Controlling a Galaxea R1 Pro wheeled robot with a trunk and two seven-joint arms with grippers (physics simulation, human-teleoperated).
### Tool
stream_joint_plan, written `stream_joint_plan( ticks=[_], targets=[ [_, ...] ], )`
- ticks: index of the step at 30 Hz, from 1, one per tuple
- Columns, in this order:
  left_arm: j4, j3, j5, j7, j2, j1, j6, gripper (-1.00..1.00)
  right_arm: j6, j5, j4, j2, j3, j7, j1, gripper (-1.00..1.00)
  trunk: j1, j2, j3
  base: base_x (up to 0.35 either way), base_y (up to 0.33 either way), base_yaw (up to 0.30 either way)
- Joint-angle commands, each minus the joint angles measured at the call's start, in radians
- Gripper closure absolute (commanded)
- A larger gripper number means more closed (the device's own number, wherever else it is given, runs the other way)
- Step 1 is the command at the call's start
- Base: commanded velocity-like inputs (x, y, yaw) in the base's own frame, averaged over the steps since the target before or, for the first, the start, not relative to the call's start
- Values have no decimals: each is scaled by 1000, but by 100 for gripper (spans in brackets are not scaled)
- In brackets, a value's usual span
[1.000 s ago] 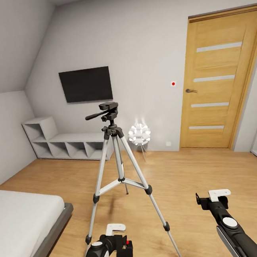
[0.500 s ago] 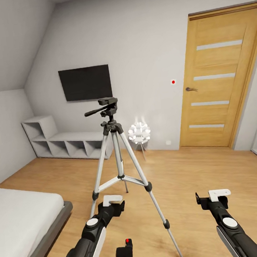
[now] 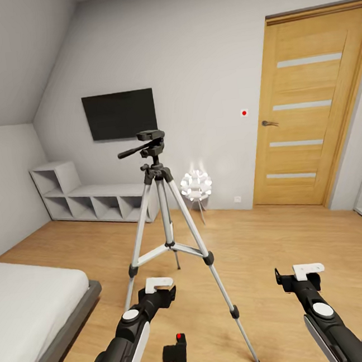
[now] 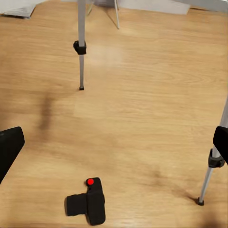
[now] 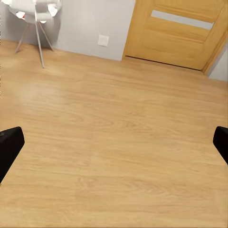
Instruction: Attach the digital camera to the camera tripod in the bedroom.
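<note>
Digital camera (image 3: 176, 351) lies on floor, bottom centre, unattached; camera tripod (image 3: 164, 216) head bare; left gripper (image 3: 158, 289) and right gripper (image 3: 303, 277) fingers spread, empty; pickup, mounting remain

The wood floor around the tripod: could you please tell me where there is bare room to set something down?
The light wood floor lies bare between the silver-legged tripod and the wooden door, ahead of the right end effector. It is crowded at the tripod's feet, where the small black camera lies near the left end effector and grey-framed bed.
</note>
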Motion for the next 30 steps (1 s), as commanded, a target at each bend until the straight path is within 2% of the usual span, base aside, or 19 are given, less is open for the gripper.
stream_joint_plan(
  ticks=[1,6,8,14,30],
  targets=[
    [0,0,7,0,-1,0,6,-100,32,0,-21,0,1,-4,0,-100,4,-8,-4,0,0,0],
    [1,1,8,1,-3,0,7,-100,186,-2,-134,2,2,-1,-1,-100,23,-43,-20,0,0,0],
    [1,1,8,1,-3,0,7,-100,216,-3,-175,4,4,1,0,-100,31,-57,-26,0,0,0],
    [2,1,8,1,-3,0,7,-100,246,-6,-219,8,7,4,0,-100,54,-99,-47,0,0,0],
    [30,0,8,1,-1,0,4,-100,252,-4,-225,8,5,4,0,-100,115,-211,-122,0,0,0]
  ],
)
